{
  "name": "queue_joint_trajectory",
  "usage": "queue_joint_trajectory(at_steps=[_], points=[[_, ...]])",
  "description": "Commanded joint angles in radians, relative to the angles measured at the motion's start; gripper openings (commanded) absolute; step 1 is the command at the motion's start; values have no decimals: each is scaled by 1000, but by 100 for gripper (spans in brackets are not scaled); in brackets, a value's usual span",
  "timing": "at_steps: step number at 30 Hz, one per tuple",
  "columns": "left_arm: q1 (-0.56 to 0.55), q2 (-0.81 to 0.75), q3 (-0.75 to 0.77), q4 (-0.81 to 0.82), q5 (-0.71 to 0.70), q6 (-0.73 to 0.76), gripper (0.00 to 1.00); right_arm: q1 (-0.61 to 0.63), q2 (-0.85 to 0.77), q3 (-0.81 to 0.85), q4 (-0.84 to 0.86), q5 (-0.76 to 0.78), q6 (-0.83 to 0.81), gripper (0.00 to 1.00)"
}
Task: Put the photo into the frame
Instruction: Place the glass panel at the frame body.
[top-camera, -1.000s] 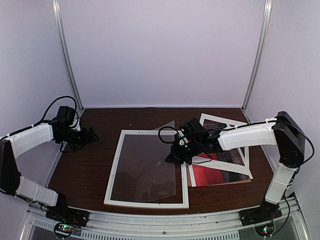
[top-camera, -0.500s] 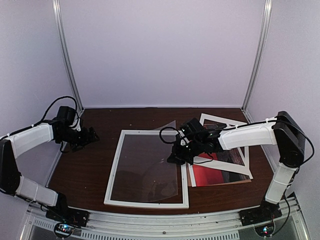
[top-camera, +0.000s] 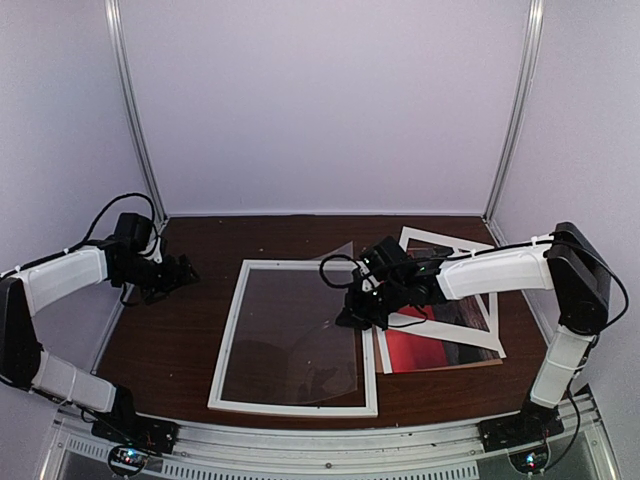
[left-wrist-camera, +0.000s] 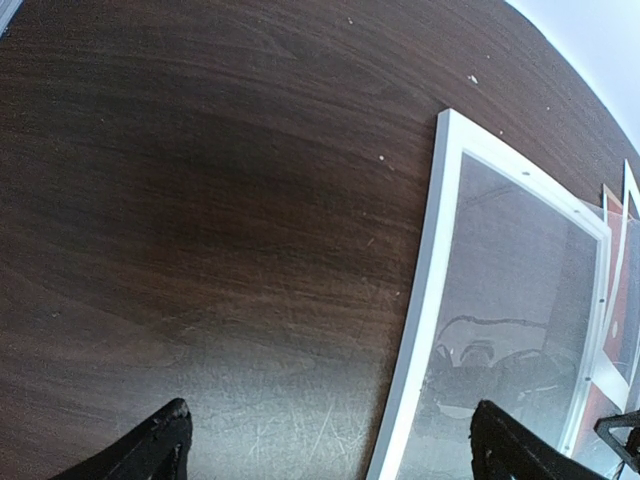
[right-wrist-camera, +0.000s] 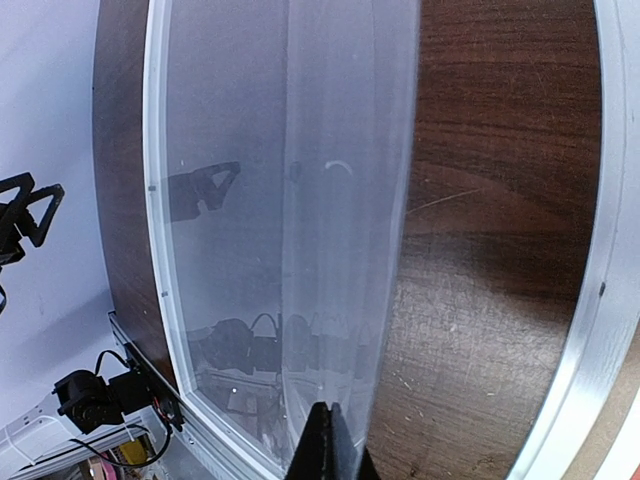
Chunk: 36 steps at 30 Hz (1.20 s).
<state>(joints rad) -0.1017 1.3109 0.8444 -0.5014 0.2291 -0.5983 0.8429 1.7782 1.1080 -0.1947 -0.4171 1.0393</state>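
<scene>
Found photo (top-camera: 432, 352) flat on table (top-camera: 170, 340) at right, partly under white paper mat (top-camera: 470, 252), with left edge close beside right rail of frame (top-camera: 290, 408), itself flat at centre. Saw right gripper (top-camera: 347, 318) pinched tight on edge of clear sheet (right-wrist-camera: 340, 200), tilted over frame's opening. Noted left gripper (top-camera: 186, 270) spread wide, holding nothing, above bare wood left of frame, well apart from its left rail.

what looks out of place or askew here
The clear sheet is pinched at one edge by the right gripper and bows up, not flat in the frame. The photo lies outside it, askew under a white mat.
</scene>
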Motion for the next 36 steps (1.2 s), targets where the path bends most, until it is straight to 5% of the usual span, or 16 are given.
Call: queue_joint_trajectory(at_steps=[1,36], points=[[10,5,-9,32,16,15,98,-8,-28,8,-23,28,-22,0],[8,16,-24,46,31,8,97,-5,-5,15,-20,-7,-12,0]])
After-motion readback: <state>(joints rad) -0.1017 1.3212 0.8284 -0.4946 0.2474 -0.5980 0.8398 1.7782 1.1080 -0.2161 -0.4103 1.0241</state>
